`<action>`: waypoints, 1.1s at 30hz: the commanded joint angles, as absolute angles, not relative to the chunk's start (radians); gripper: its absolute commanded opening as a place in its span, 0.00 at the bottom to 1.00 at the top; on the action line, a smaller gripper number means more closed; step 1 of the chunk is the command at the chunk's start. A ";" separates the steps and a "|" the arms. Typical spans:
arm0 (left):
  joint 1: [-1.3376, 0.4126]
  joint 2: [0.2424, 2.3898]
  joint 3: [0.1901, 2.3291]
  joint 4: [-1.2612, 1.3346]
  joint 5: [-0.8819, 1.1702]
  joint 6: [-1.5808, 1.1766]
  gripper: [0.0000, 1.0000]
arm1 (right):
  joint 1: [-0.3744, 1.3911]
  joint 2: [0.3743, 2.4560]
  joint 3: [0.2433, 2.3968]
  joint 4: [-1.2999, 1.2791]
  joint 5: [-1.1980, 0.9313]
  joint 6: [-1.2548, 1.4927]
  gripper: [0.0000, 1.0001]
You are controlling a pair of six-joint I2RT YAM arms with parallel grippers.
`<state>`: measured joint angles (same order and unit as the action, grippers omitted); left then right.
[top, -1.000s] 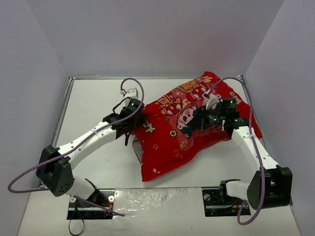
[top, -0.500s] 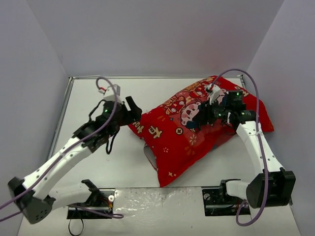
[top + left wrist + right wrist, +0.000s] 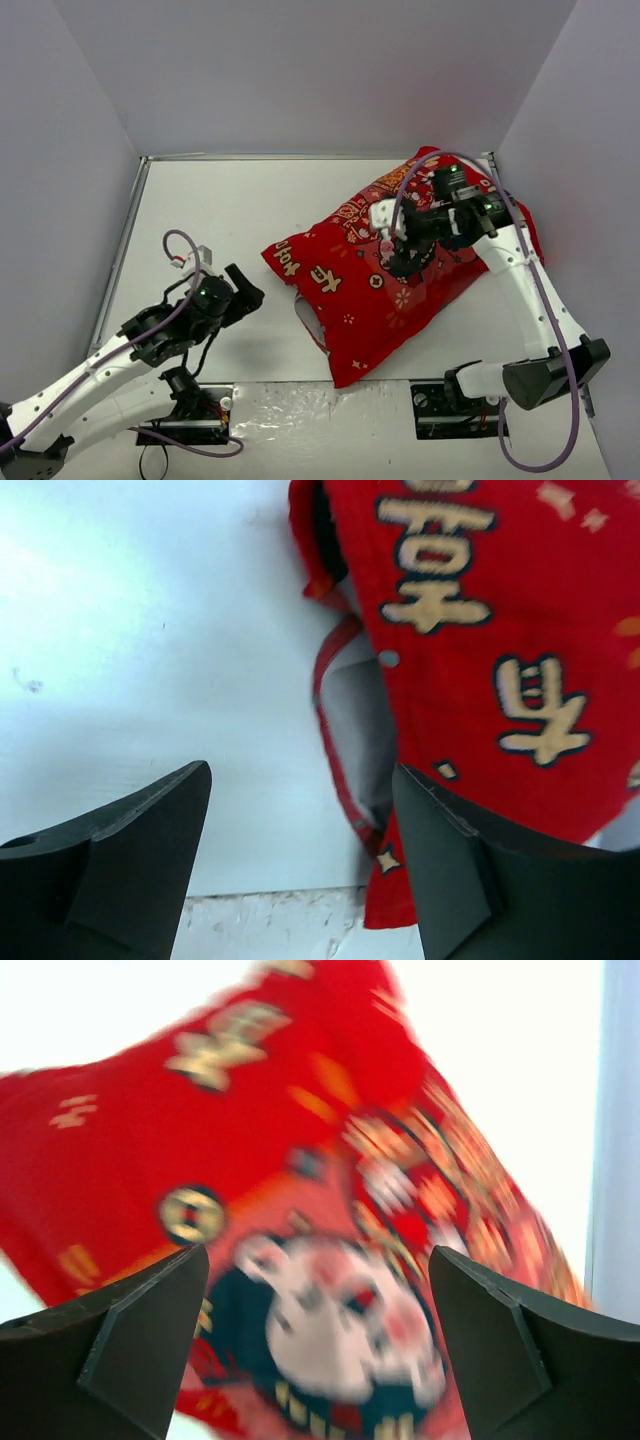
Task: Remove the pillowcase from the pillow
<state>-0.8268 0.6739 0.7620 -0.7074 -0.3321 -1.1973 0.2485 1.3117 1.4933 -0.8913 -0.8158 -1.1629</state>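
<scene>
Since the left end effector [image 3: 300,770] sits nearest, just off the near-left side of the pillowcase [image 3: 380,285], with its two fingers spread wide and nothing between them, I think the step in hand is to reach in at the open end; it does not touch the pillowcase now.

The mouth [image 3: 335,695] of the pillowcase is on that same near-left side; a bit of the white pillow [image 3: 352,720] peeks out of it. To do this well, I think the fingers should go in low along the desk [image 3: 210,215], slip inside the red lip, and pinch only the soft white part; a grab of red and white together would free nothing.

The pillowcase lies on the desk, puffy, with almost all of the pillow inside it; its long way runs from near-left to far-right; the mouth points near-left; the shut end points far-right.

Over the middle of the pillowcase, above the printed children, hangs the right end effector [image 3: 318,1252]; its fingers are wide too and hold nothing; its own view is blurry, so I cannot tell if it touches the cloth. I think it should pinch only red cloth near the shut end; then both can pull apart along the long way.
</scene>
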 commanded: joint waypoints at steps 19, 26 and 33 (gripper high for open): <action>-1.014 0.724 0.339 0.040 -0.302 -0.965 0.70 | 0.608 1.483 1.329 -0.787 -0.488 -1.301 0.31; -1.019 0.848 0.334 0.217 -0.264 -0.942 0.72 | 0.475 1.453 1.368 -0.756 -0.667 -1.190 0.00; -1.022 0.934 0.310 0.344 -0.241 -0.925 0.72 | 0.307 1.358 1.447 -0.761 -0.897 -1.126 0.00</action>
